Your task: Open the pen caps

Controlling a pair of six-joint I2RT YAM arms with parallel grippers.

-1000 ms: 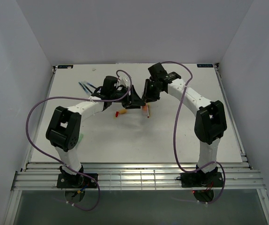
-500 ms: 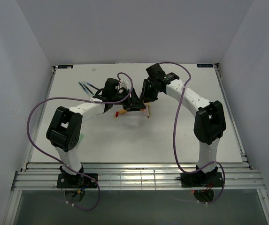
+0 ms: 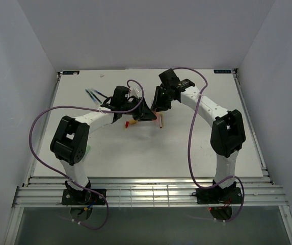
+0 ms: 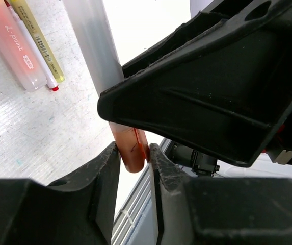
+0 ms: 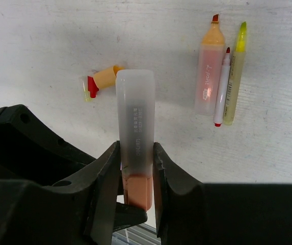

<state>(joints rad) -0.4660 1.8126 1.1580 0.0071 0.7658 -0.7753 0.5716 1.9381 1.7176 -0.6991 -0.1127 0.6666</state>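
Note:
A frosted grey highlighter [image 5: 135, 112] with an orange cap [image 5: 139, 189] is held between both grippers above the table. My right gripper [image 5: 136, 158] is shut on the frosted body just above the cap. My left gripper [image 4: 133, 153] is shut on the orange cap [image 4: 129, 148], which sits against the body's end [image 4: 92, 46]. In the top view the grippers meet at mid-table, left [image 3: 143, 112], right [image 3: 156, 105]. Loose caps [image 5: 99, 81], clear, red and orange, lie on the table.
An uncapped orange highlighter [image 5: 209, 71], a slim red-tipped pen [image 5: 222, 87] and a yellow pen [image 5: 235, 71] lie side by side below the grippers; they also show in the top view [image 3: 160, 122]. Blue and teal pens [image 3: 92, 94] lie at the far left.
The two grippers have drawn slightly closer together over the middle of the table. The pens and caps on the table have not moved.

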